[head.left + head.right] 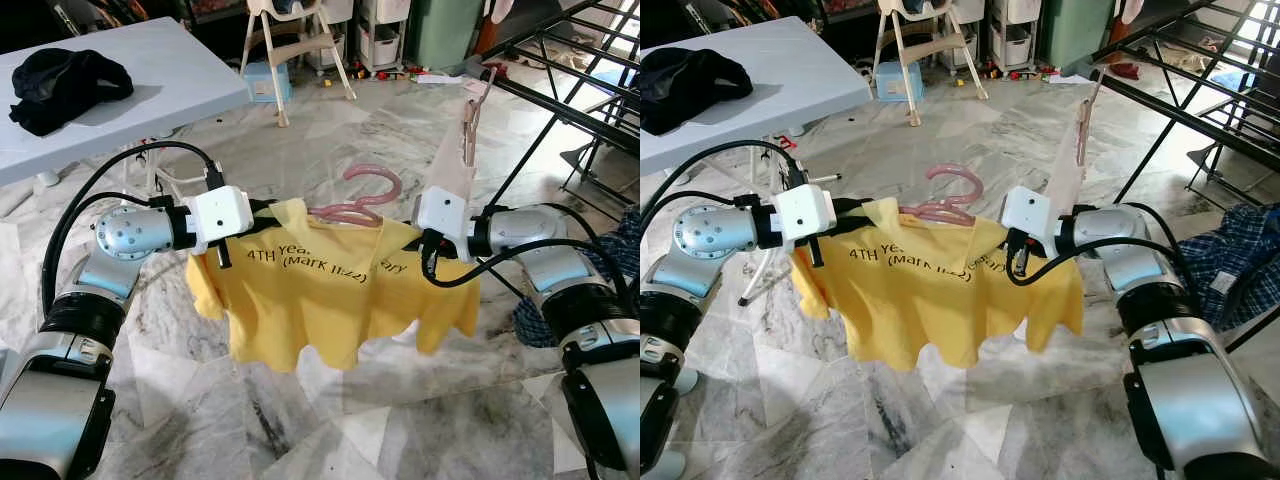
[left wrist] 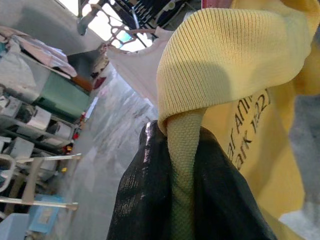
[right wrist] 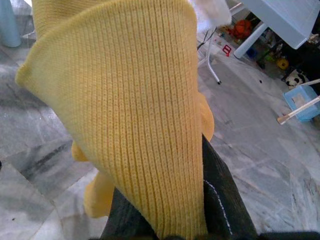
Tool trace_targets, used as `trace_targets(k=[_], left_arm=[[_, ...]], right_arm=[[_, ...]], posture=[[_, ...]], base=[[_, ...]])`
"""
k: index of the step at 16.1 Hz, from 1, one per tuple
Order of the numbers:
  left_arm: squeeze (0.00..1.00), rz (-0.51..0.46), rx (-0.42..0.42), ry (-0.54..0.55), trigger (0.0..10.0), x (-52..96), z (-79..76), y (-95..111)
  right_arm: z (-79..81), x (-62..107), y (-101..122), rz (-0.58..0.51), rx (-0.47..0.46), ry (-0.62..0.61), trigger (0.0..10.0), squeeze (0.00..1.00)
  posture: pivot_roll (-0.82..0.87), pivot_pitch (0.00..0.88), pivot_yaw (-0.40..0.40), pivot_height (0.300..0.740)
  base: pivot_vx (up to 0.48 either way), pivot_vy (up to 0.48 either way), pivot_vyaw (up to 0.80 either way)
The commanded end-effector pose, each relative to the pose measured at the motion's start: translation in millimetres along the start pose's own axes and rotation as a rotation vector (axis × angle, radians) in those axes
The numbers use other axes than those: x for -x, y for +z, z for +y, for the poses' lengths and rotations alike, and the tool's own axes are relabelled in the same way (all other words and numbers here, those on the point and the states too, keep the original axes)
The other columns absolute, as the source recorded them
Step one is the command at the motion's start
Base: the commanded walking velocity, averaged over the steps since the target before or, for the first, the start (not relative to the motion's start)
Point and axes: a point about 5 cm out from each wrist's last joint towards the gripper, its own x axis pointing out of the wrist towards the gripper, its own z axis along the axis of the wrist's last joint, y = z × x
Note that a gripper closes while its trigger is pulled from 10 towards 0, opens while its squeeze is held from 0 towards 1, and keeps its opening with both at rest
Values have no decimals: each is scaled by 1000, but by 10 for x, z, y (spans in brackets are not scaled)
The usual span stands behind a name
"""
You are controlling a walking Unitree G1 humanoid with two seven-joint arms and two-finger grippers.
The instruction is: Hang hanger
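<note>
Two grippers, left gripper (image 1: 262, 212) & right gripper (image 1: 408, 232), each clamped on 1 yellow shirt (image 1: 330, 300) w/ 1 pink hanger (image 1: 355, 205).

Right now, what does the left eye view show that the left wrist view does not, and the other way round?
Left eye view alone: the pink hanger lying in the shirt's neck, the right gripper at the other shoulder, the black cloth on the white table.

Left wrist view alone: close up, the left gripper's fingers pinched on a fold of ribbed collar.

Both: the yellow T-shirt, its printed lettering, the marble floor.
</note>
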Motion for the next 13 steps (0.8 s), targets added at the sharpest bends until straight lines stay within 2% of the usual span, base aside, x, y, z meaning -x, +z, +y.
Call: trace_targets(k=[1, 2, 7, 13], left_arm=[[169, -30, 19, 61, 3529, -71, 59, 50], [1000, -36, 30, 53, 10000, -87, 45, 50], [1000, -43, 7, 47, 10000, -152, -16, 53], [1000, -25, -48, 185, 10000, -132, 148, 77]], right_arm=[[-12, -160, 310, -156, 88, 9, 0, 0], [-9, -162, 308, -158, 85, 12, 0, 0], [62, -182, 244, -158, 69, 21, 0, 0], [99, -181, 201, -156, 56, 24, 0, 0]], posture=[[-122, 77, 39, 740], [-122, 77, 40, 740], [-122, 71, 49, 740], [-120, 59, 58, 740]], base=[[0, 0, 0], [0, 0, 0], [0, 0, 0], [0, 0, 0]])
